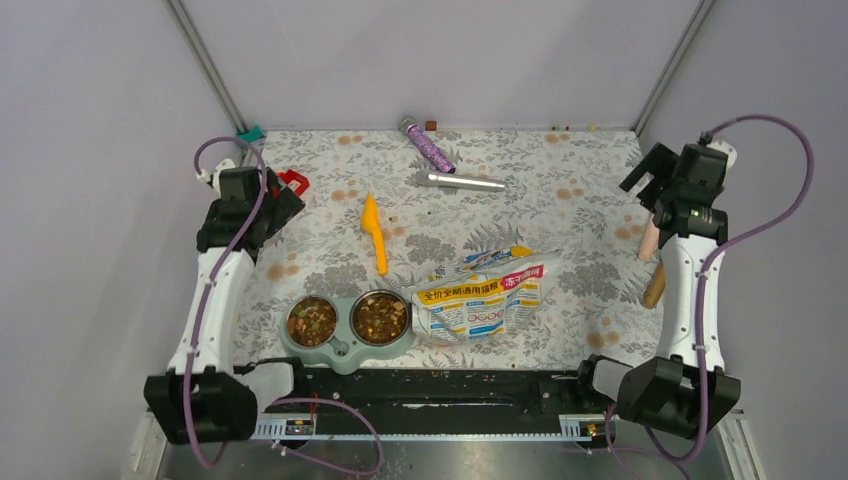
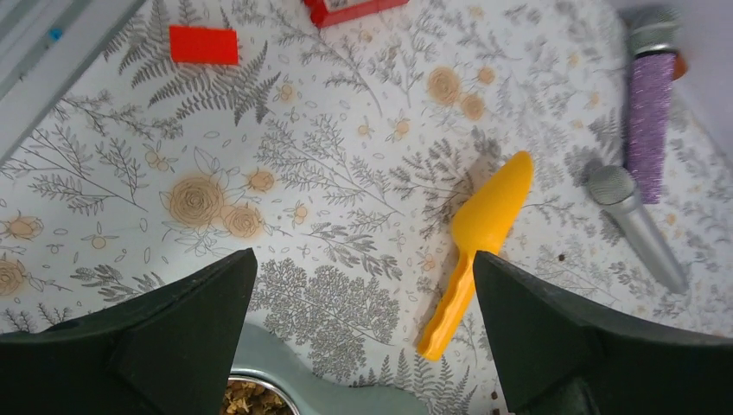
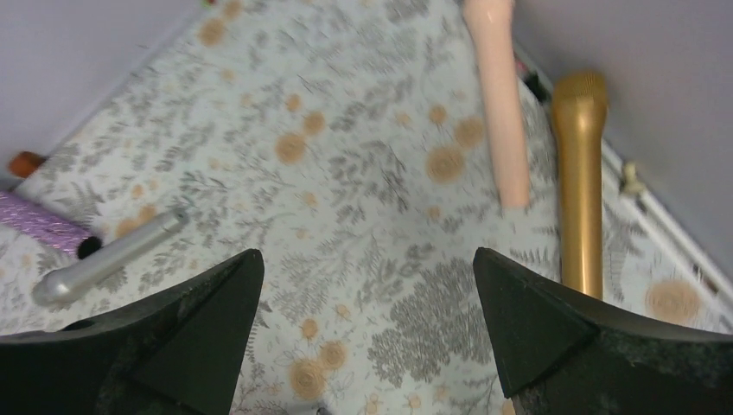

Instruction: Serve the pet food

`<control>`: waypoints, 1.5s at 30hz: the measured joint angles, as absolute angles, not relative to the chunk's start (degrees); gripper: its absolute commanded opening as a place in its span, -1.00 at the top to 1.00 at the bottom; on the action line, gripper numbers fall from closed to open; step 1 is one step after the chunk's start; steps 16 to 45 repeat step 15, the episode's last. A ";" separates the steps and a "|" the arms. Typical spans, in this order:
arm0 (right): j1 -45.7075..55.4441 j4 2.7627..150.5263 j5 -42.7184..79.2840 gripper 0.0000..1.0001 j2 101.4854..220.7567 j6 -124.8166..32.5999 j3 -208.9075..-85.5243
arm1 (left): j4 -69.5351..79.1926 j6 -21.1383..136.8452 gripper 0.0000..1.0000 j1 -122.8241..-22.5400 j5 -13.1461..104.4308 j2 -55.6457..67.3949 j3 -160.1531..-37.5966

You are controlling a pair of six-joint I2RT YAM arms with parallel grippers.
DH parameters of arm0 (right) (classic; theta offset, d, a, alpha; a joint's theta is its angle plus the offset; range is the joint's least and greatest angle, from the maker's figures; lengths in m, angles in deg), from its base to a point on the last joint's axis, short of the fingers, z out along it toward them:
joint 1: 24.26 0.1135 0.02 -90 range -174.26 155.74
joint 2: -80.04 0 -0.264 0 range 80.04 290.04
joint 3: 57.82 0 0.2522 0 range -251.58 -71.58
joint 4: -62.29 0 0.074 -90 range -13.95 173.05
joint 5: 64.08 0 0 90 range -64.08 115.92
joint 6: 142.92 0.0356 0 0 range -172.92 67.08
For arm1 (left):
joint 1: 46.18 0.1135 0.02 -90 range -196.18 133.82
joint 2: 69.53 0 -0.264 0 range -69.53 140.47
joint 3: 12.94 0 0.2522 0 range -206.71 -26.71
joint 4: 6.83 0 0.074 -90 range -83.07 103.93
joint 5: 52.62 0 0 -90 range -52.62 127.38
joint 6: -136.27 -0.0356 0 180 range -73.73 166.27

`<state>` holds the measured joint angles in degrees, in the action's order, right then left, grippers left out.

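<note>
Brown kibble, the pet food (image 1: 312, 321), fills both steel bowls of the pale green feeder (image 1: 345, 350) at the near edge; a bit of it shows in the left wrist view (image 2: 251, 399). The foil bag (image 1: 478, 295) lies flat to the feeder's right. The orange scoop (image 1: 374, 230) lies on the cloth beyond the feeder, also seen in the left wrist view (image 2: 480, 242). My left gripper (image 1: 285, 200) is open and empty at the far left. My right gripper (image 1: 645, 175) is open and empty at the far right.
A purple microphone (image 1: 428, 146) and a silver one (image 1: 460, 181) lie at the back. A pink stick (image 3: 500, 104) and a gold microphone (image 3: 581, 181) lie at the right edge. Red pieces (image 2: 203, 45) lie at the far left. Frame posts stand at the back corners.
</note>
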<state>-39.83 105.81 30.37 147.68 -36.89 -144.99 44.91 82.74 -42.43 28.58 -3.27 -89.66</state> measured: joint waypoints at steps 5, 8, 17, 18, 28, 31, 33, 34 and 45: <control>-42.00 105.74 32.51 -0.99 146.56 -31.47 -135.00 | 43.86 82.70 -0.97 -42.81 26.49 -14.62 -87.11; -41.95 105.00 33.56 -0.99 144.22 -30.29 -132.62 | 42.26 82.50 -0.97 -42.81 25.15 -21.61 -85.73; -41.95 100.21 35.60 -0.99 135.72 -28.65 -129.93 | 40.69 81.67 -0.97 -42.81 22.31 -30.09 -80.29; -41.95 100.21 35.60 -0.99 135.72 -28.65 -129.93 | 40.69 81.67 -0.97 -42.81 22.31 -30.09 -80.29; -41.95 100.21 35.60 -0.99 135.72 -28.65 -129.93 | 40.69 81.67 -0.97 -42.81 22.31 -30.09 -80.29; -41.95 100.21 35.60 -0.99 135.72 -28.65 -129.93 | 40.69 81.67 -0.97 -42.81 22.31 -30.09 -80.29; -41.95 100.21 35.60 -0.99 135.72 -28.65 -129.93 | 40.69 81.67 -0.97 -42.81 22.31 -30.09 -80.29; -41.95 100.21 35.60 -0.99 135.72 -28.65 -129.93 | 40.69 81.67 -0.97 -42.81 22.31 -30.09 -80.29; -41.95 100.21 35.60 -0.99 135.72 -28.65 -129.93 | 40.69 81.67 -0.97 -42.81 22.31 -30.09 -80.29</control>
